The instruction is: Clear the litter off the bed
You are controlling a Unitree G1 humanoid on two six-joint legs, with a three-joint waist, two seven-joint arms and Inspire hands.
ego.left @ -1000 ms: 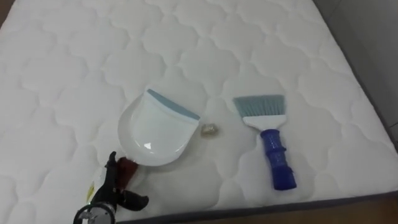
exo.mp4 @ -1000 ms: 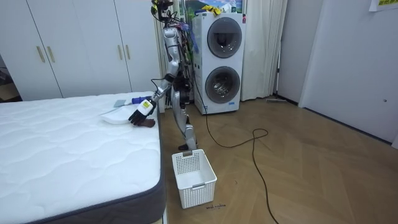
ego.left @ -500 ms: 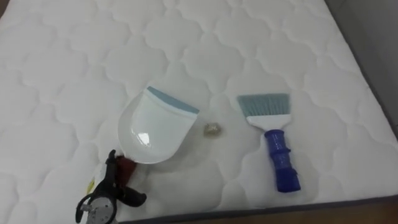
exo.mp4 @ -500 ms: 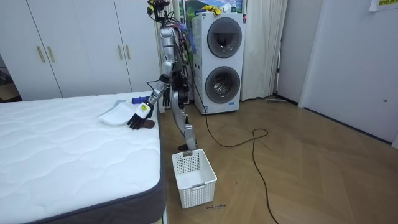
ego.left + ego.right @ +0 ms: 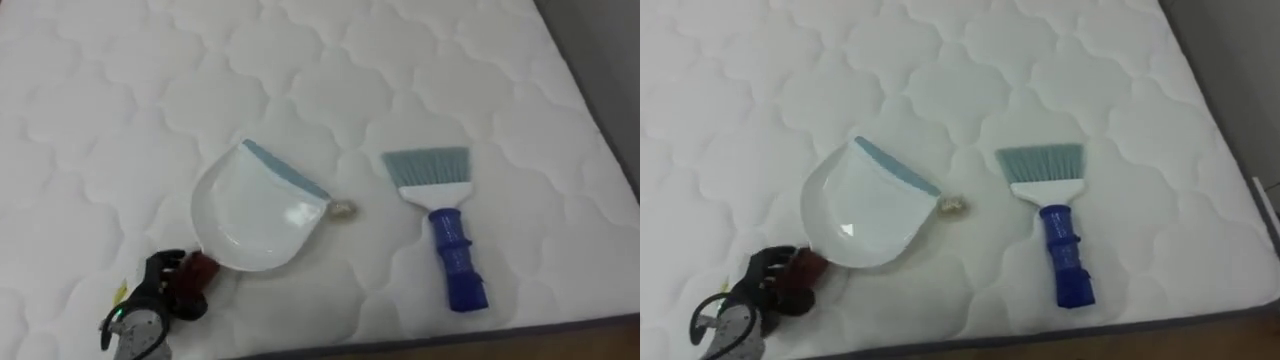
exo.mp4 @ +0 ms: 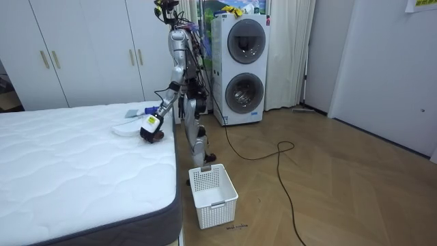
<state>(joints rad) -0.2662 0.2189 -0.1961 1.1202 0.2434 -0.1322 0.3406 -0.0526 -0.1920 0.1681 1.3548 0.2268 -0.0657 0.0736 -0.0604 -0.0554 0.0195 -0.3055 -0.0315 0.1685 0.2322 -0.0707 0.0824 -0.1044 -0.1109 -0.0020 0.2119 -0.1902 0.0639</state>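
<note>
Left hand (image 5: 148, 300) is closing on the red handle (image 5: 200, 268) of the dustpan (image 5: 255, 215) on the bed (image 5: 420, 60), lip right beside the crumb (image 5: 342, 209), so best press that lip flat while the brush (image 5: 447, 240), lying near, sweeps it in.

No legible text, label, number or sign on anything in view.
</note>
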